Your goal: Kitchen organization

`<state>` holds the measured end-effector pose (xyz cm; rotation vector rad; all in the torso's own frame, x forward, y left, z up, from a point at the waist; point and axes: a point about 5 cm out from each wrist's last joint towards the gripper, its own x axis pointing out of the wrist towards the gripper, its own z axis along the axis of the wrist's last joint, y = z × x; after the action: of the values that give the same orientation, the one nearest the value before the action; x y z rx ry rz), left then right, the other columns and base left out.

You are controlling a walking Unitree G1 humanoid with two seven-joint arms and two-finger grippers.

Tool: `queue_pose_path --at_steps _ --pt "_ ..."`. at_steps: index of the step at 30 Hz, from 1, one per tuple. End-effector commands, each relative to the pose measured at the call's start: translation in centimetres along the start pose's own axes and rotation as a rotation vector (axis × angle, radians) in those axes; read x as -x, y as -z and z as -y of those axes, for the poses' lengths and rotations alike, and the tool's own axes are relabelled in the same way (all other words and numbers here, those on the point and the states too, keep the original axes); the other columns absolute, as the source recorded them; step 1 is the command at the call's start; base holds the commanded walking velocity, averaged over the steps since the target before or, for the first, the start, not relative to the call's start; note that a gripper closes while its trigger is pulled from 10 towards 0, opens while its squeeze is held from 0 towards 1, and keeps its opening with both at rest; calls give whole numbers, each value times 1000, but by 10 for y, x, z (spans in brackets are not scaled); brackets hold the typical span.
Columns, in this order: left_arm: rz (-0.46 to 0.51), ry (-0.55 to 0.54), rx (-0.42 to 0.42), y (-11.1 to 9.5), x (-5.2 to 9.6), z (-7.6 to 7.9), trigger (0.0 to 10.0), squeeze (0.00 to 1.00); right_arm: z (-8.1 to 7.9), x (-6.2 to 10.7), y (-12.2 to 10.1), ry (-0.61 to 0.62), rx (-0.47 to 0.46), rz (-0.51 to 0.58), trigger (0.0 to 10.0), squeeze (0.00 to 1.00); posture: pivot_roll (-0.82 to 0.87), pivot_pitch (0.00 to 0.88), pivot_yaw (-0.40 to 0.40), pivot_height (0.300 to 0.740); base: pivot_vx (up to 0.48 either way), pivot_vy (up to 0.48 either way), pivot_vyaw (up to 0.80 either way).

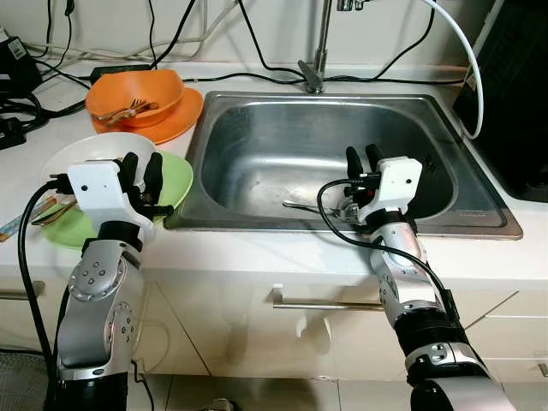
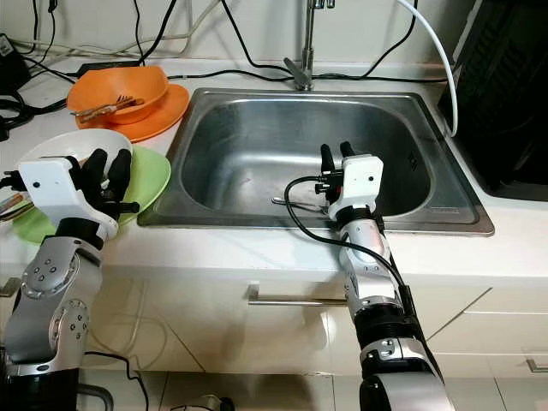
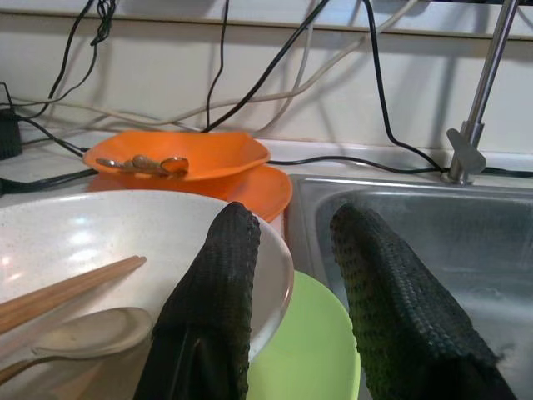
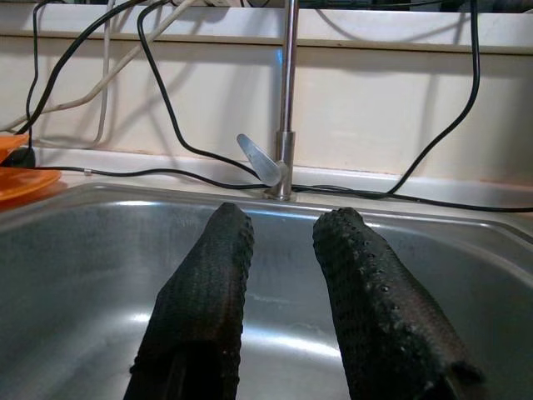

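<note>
Steel sink basin [image 1: 257, 145], rectangular and set into the pale surface [image 1: 257, 253], takes up the middle of the scene, with a thin metal utensil [image 1: 301, 205] lying on its floor near the front wall. To its left sit an orange bowl on an orange plate [image 1: 175, 120], and nearer the robot a speckled white bowl [image 1: 86, 150] resting on a flat lime-green plate [image 1: 180, 184]. The left pincer [image 1: 141, 167] hovers released at the white bowl's rim, one finger [image 3: 212, 283] over its edge. The right pincer [image 1: 364, 158] hangs released over the basin, high above its floor. To lift the bowl well, I would seat one finger inside the rim and one outside before closing, keeping it level so the wooden chopsticks [image 3: 71, 287] and pale spoon [image 3: 87, 333] inside stay put. Whether the utensil is a fork or spoon is hard to make out behind the right arm's cable.
</note>
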<state>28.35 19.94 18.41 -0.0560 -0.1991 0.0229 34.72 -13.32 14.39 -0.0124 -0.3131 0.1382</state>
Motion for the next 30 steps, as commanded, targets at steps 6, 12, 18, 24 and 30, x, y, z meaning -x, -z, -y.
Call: queue_pose_path --at_steps 6,12,18,24,30 --pt "-53 22 17 9 2 4 10000 0 -3 6 12 -5 -13 -56 10000 0 201 14 59 740 0 0 0" --pt "-67 34 24 12 2 8 10000 0 -1 7 13 -1 -11 -58 10000 0 196 21 59 740 0 0 0" --pt "-69 37 30 13 0 9 10000 0 0 7 13 6 -9 -57 10000 0 191 20 62 740 0 0 0" --pt "-80 22 31 16 1 5 10000 0 0 7 13 5 -10 -57 10000 0 198 19 60 740 0 0 0" --pt "-83 12 11 18 2 2 10000 0 0 6 13 7 -12 -57 10000 0 198 22 61 740 0 0 0"
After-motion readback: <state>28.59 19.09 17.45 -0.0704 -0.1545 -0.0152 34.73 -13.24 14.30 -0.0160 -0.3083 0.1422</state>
